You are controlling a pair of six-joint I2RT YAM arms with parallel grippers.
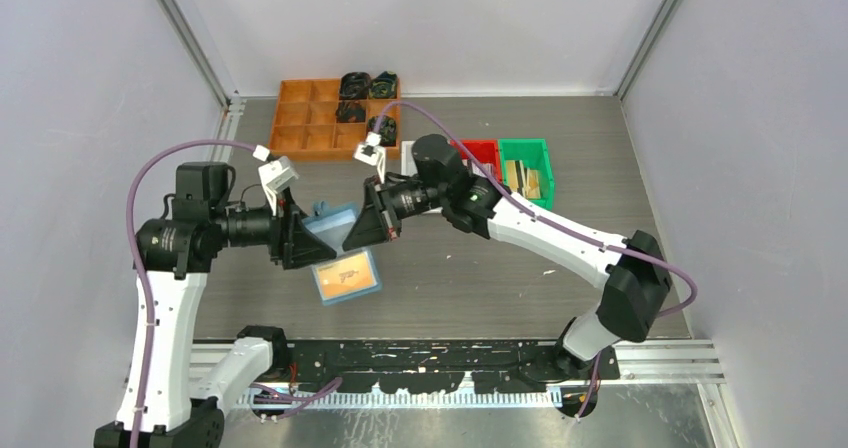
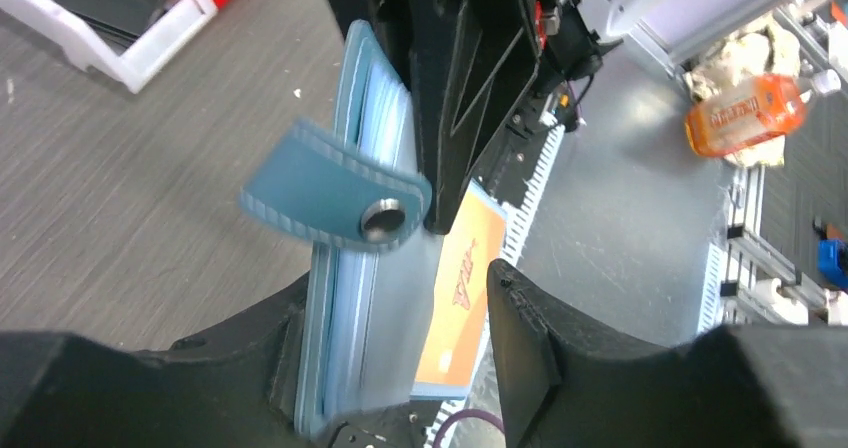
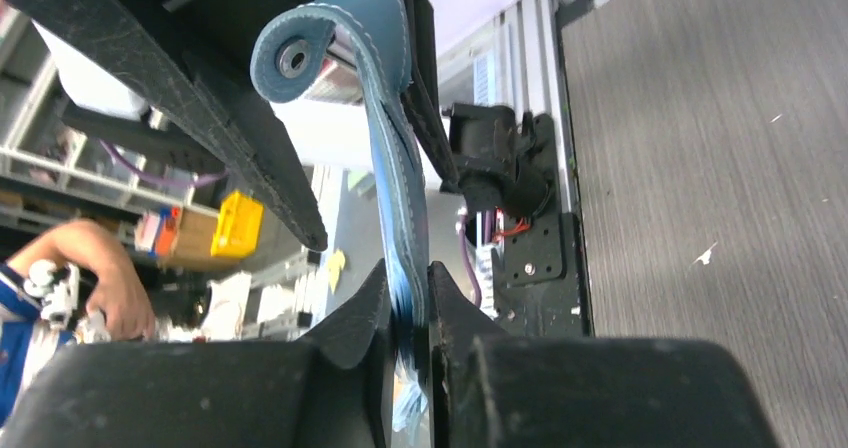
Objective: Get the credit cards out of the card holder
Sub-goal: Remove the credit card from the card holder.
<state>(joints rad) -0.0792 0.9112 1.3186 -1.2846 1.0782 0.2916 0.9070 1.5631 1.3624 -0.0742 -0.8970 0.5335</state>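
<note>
1. In the clear window of the card holder [image 1: 335, 223] is an orange-faced card [image 1: 346, 276] with a pale blue border. It is probably one of the credit cards, still in the holder. It looks thin, stiff and slick, so an edge pinch should suit it better than pressing on its face.
2. Red script crosses the orange face, but it is too blurred to read. No brand shows on the holder.
3. The holder hangs on edge above the bench between the two hands.
4. The right hand [image 3: 408, 273] is pressed together on one edge of the holder.
5. The left hand [image 1: 305, 238] stands spread, with the holder against one finger and a gap to the other.
6. The holder looks light and soft. Its snap tab [image 2: 335, 193] curls over limply, so the stitched edge is the firmer place to grip. Whether any other card is inside I cannot tell.
7. Beyond the holder stand a red bin [image 1: 483, 153] and a green bin [image 1: 527, 163]. Nearer to it is an orange compartment tray [image 1: 310, 118].
</note>
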